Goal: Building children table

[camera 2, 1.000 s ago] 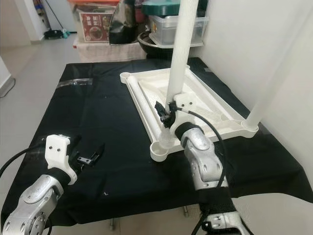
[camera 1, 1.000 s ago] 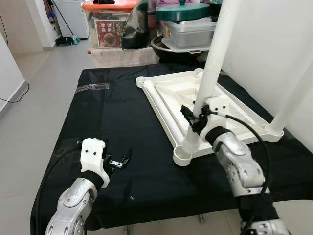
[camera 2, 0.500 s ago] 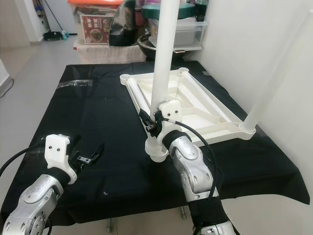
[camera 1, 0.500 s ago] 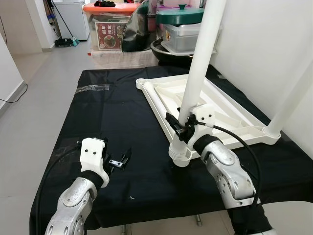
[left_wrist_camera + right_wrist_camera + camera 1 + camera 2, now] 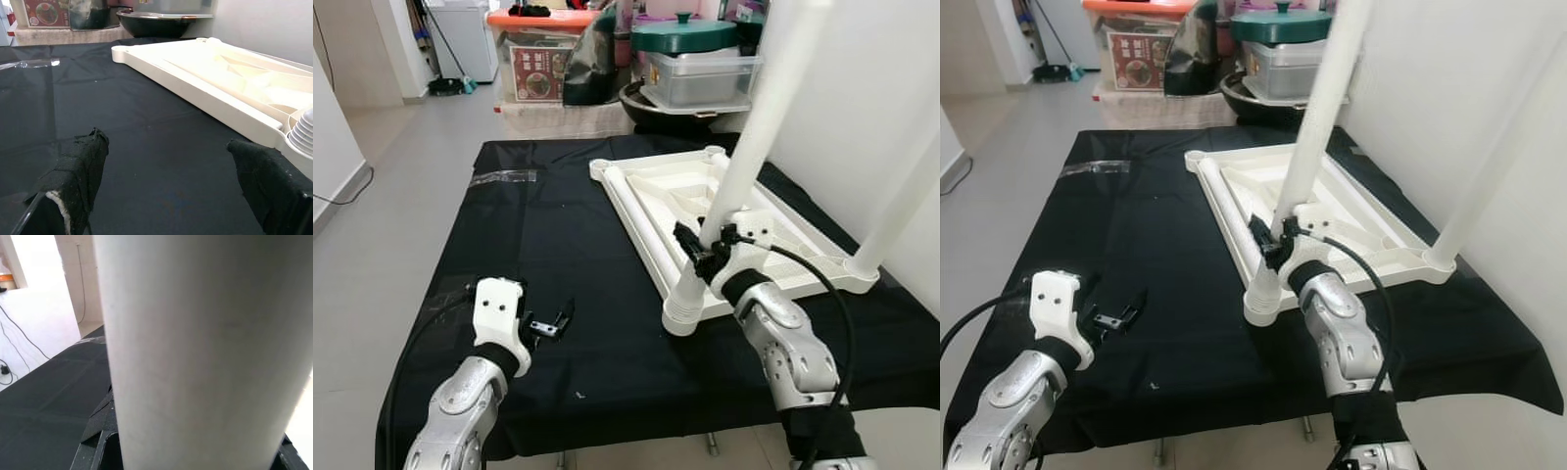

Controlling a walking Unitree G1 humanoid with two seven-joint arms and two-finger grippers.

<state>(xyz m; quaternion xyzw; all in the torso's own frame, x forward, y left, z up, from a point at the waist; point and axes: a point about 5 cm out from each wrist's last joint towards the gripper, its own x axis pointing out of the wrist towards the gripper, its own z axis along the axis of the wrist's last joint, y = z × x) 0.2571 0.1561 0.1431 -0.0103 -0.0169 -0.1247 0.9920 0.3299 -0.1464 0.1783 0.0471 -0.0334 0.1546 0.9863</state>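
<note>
1. Upturned white tabletop (image 5: 773, 220) lies on black-covered table (image 5: 558, 255); far-right leg (image 5: 901, 196) already stands in its socket.
2. Right gripper (image 5: 703, 252) clamps a second leg (image 5: 744, 157), tilted, at the near corner socket (image 5: 680, 315); seating looks unfinished.
3. Left gripper (image 5: 551, 323) spread apart, holding nothing; 2 far sockets still vacant.

A grey tiled floor (image 5: 401, 137) is bounded by a white wall (image 5: 862, 88), with storage boxes (image 5: 533, 59) stacked behind.
</note>
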